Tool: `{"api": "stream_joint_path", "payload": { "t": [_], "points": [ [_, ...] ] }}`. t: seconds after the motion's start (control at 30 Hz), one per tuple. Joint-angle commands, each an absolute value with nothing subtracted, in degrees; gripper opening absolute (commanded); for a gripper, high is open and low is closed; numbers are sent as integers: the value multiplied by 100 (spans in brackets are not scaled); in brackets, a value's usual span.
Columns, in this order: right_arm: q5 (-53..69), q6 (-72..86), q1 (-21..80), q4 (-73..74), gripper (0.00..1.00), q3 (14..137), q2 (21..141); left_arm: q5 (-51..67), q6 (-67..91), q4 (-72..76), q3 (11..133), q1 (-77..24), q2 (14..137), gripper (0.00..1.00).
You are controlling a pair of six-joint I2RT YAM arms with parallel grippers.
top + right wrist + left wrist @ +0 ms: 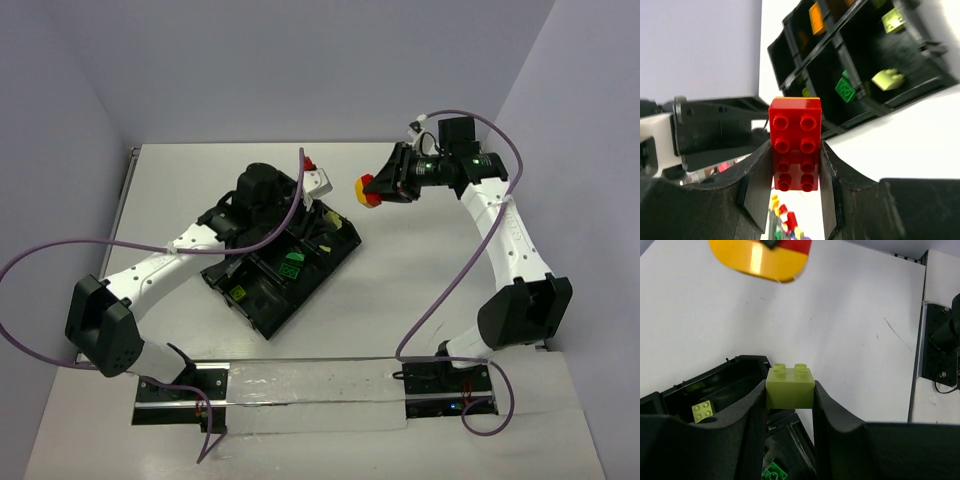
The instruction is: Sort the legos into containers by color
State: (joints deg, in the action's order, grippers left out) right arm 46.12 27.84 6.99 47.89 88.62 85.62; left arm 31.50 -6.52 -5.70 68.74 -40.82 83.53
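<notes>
The black tray (pixel 256 312) lies tilted at the table's middle left. Its compartments hold a green brick (pixel 292 266) and a pale yellow-green brick (pixel 240 293). My left gripper (pixel 318 202) hangs over the tray's far corner. In the left wrist view it (pixel 790 390) is shut on a pale yellow-green brick (pixel 790 386) above the tray rim (pixel 742 361). My right gripper (pixel 385 185) is raised to the right of the tray. It (pixel 795 165) is shut on a red brick (pixel 795 145) with a yellow one stuck behind it (pixel 368 188).
The right wrist view shows the tray (pixel 830 60) with an orange brick (pixel 817 11), a green brick (pixel 845 89) and pale yellow-green bricks (pixel 888 80). A small red piece (pixel 309 164) shows behind my left gripper. A metal rail (pixel 310 385) runs along the near edge.
</notes>
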Motion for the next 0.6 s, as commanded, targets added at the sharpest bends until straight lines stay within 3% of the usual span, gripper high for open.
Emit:
{"api": "stream_joint_path", "payload": {
  "t": [0.0,0.27,0.57],
  "points": [
    [4493,2879,624,4544,0,9091,8298,3050,-685,-526,6930,-4078,8291,0],
    [2996,3069,552,4709,0,8935,8159,1869,216,-2231,8821,-4077,10108,0],
    [2540,3085,488,4680,0,8807,7989,1169,1138,-2927,9558,-4069,11157,0]
  ]
}}
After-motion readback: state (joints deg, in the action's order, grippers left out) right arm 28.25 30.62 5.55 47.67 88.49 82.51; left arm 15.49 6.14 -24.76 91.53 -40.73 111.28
